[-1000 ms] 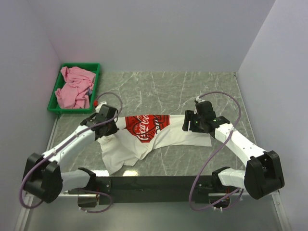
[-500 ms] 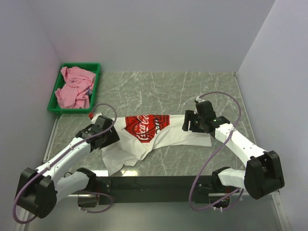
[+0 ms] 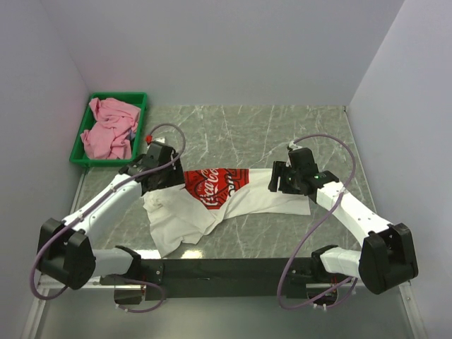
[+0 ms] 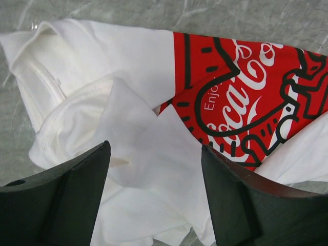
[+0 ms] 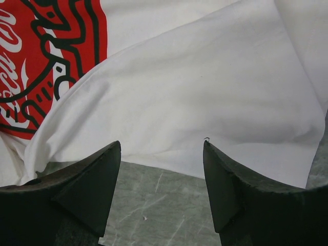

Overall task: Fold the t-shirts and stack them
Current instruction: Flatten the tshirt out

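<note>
The white shirt (image 3: 185,215) lies crumpled in the middle of the top view on the marbled table (image 3: 268,134), its red print with white script facing up. The pink shirt (image 3: 109,131) sits bunched in the green tray (image 3: 119,94) at the upper left, well apart from it. The left gripper (image 4: 155,148) hangs over the white shirt's left end, by the collar, jaws spread wide with nothing clamped. The right gripper (image 5: 161,145) hangs over the right hem, jaws likewise apart. Whether either one touches the cloth I can't quite tell.
</note>
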